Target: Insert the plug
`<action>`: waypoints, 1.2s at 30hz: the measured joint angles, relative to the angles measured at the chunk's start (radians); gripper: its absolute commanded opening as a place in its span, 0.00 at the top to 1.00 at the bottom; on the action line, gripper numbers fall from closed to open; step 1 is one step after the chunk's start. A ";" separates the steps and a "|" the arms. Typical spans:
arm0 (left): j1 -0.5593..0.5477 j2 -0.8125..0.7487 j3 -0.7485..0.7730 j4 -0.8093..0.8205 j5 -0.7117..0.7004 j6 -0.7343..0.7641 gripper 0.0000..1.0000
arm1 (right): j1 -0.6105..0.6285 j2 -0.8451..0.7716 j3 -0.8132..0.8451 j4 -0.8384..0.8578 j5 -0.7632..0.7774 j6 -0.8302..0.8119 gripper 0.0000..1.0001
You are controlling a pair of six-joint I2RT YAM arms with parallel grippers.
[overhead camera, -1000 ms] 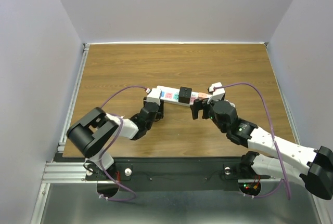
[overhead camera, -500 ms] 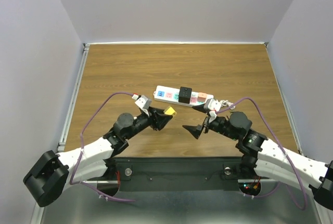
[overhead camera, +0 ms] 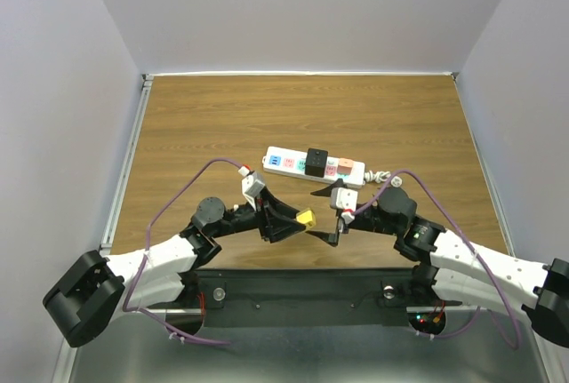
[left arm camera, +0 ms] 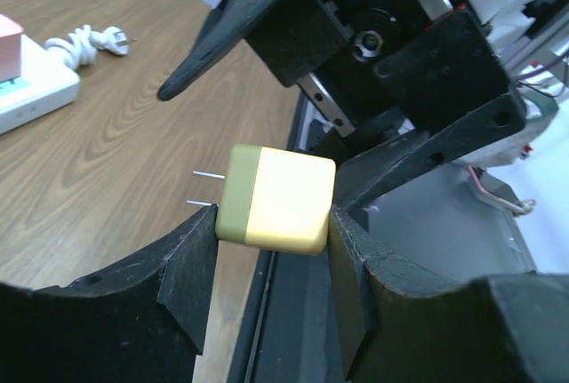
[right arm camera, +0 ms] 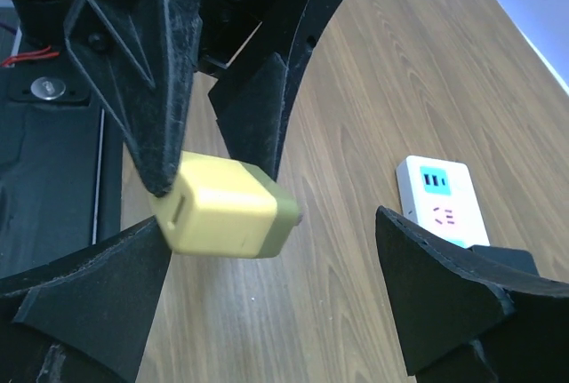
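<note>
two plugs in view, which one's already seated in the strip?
The black plug, standing in the white power strip. The yellow plug is off the strip, pinched in the left claw, prongs bare.

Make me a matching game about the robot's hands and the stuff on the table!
Things:
1. yellow plug
2. black adapter
3. right gripper
4. power strip

States:
A. jaws wide open, holding nothing
B. lying flat on the wooden table
C. sitting on the middle of the strip
D. pinched between the left gripper's jaws

Pairs: 1-D, 2-C, 3-A, 4-B
</note>
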 measured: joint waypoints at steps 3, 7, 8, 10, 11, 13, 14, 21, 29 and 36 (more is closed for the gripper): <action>-0.003 0.001 0.000 0.028 0.033 -0.023 1.00 | 0.010 0.001 0.000 0.000 -0.011 -0.036 0.02; -0.006 0.000 0.000 0.051 0.055 -0.044 1.00 | 0.020 -0.002 0.000 0.000 -0.022 -0.080 0.02; -0.008 0.000 0.000 0.054 0.059 -0.050 1.00 | 0.023 -0.005 0.000 0.000 -0.025 -0.092 0.02; -0.008 0.000 0.000 0.056 0.063 -0.057 1.00 | 0.029 -0.014 0.000 0.001 -0.027 -0.106 0.02; -0.008 0.000 0.000 0.057 0.066 -0.063 1.00 | 0.031 -0.021 0.000 0.001 -0.029 -0.118 0.02; -0.008 0.000 0.000 0.062 0.066 -0.069 1.00 | 0.034 -0.028 0.000 0.001 -0.030 -0.128 0.02; -0.008 0.000 0.000 0.063 0.066 -0.071 1.00 | 0.035 -0.032 0.000 0.001 -0.030 -0.136 0.02; -0.008 0.000 0.000 0.066 0.065 -0.081 1.00 | 0.038 -0.035 0.000 0.001 -0.032 -0.167 0.03; -0.008 0.003 0.000 0.084 0.061 -0.085 1.00 | 0.048 -0.101 0.000 -0.013 -0.084 -0.195 0.07; -0.008 0.004 0.000 0.061 0.057 -0.085 1.00 | 0.053 -0.116 0.000 -0.027 -0.155 -0.219 0.21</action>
